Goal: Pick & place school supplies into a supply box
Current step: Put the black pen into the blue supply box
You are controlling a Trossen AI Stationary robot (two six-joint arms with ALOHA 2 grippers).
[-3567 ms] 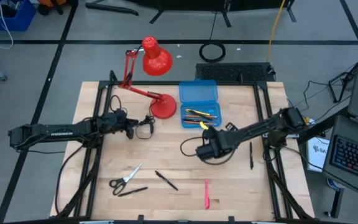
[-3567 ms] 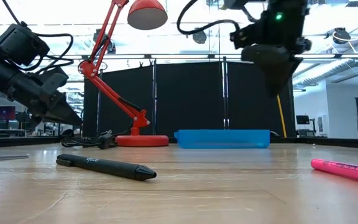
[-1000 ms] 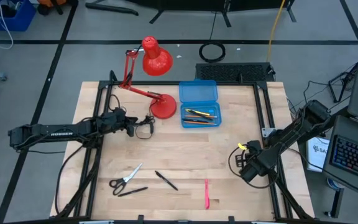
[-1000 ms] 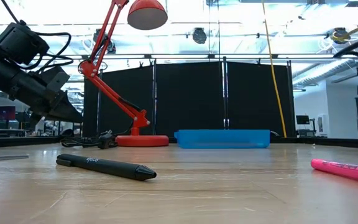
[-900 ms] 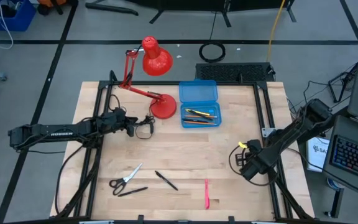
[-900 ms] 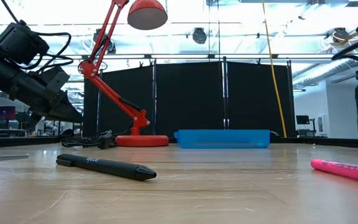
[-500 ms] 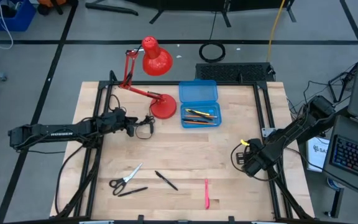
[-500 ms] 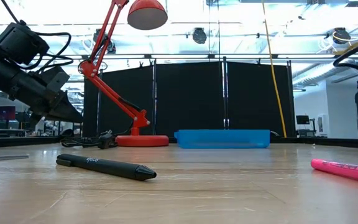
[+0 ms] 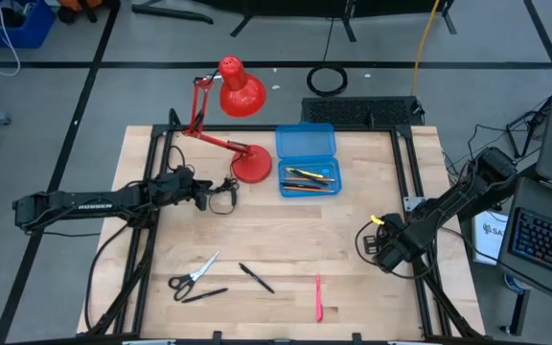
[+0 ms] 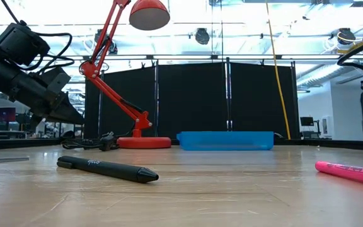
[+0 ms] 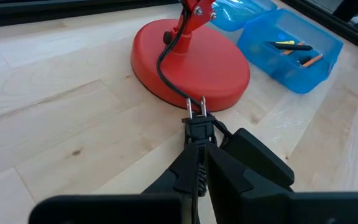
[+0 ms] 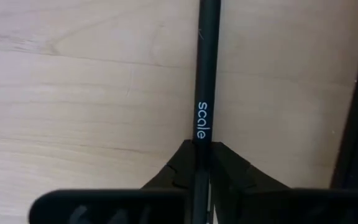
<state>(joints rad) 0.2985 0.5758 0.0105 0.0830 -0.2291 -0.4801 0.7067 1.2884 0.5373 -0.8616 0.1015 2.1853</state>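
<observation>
High view: the blue supply box (image 9: 307, 159) sits open beside the red desk lamp (image 9: 240, 117), pens inside. Scissors (image 9: 193, 272), two black pens and a pink pen (image 9: 319, 297) lie near the front edge. Right gripper (image 12: 199, 163) pinches a black pen (image 12: 205, 68) at the table's right side; left gripper (image 11: 196, 167) is pressed together.

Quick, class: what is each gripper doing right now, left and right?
Left gripper: fingers closed on nothing, held above the table.
Right gripper: fingers closed on a black pen lying on the table.
</observation>
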